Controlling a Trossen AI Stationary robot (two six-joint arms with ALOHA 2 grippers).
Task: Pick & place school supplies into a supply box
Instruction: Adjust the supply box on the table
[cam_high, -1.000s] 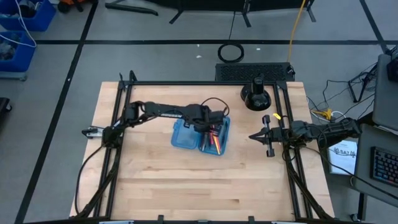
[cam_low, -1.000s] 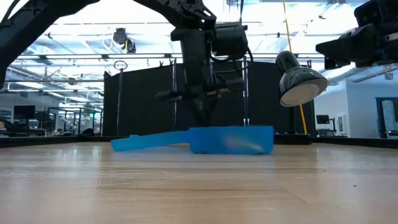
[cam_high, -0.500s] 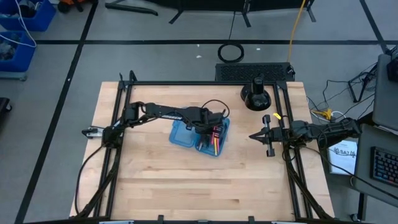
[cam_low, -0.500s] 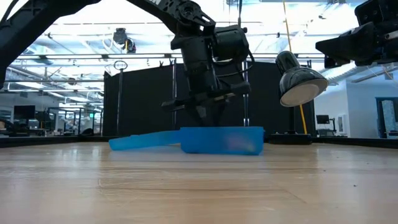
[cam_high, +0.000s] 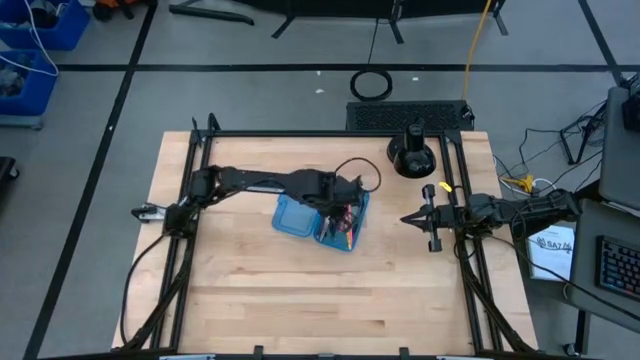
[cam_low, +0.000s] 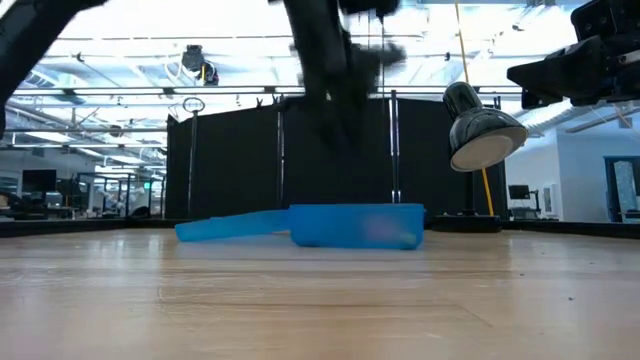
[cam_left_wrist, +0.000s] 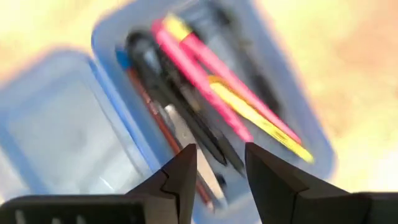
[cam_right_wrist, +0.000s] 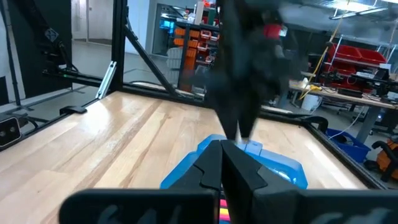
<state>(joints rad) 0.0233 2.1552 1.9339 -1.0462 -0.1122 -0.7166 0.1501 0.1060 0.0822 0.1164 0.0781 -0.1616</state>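
The translucent blue supply box (cam_high: 300, 215) lies open at the table's middle, both halves flat on the wood (cam_low: 355, 225). In its right half lie pink pens (cam_left_wrist: 205, 81), a yellow pencil (cam_left_wrist: 261, 121) and black pens (cam_left_wrist: 168, 81). My left gripper (cam_left_wrist: 221, 168) hangs above that half (cam_high: 345, 200), pointing steeply down. It is open, with nothing between its fingers, and shows blurred in the low view (cam_low: 335, 90). My right gripper (cam_high: 405, 219) waits shut at the table's right edge (cam_right_wrist: 222, 155), pointing level at the box.
A black round stand with a lamp head (cam_high: 412, 155) is at the far right corner (cam_low: 480, 125). Black frame rails (cam_high: 200, 150) run along the table's left, far and right edges. Bare wood (cam_high: 320, 300) stretches from the box to the near edge.
My left gripper has risen from inside the box's right half to well above it and has rolled about its pointing line. Before it rose, the box slid a little toward the table's left edge; it has since lain still.
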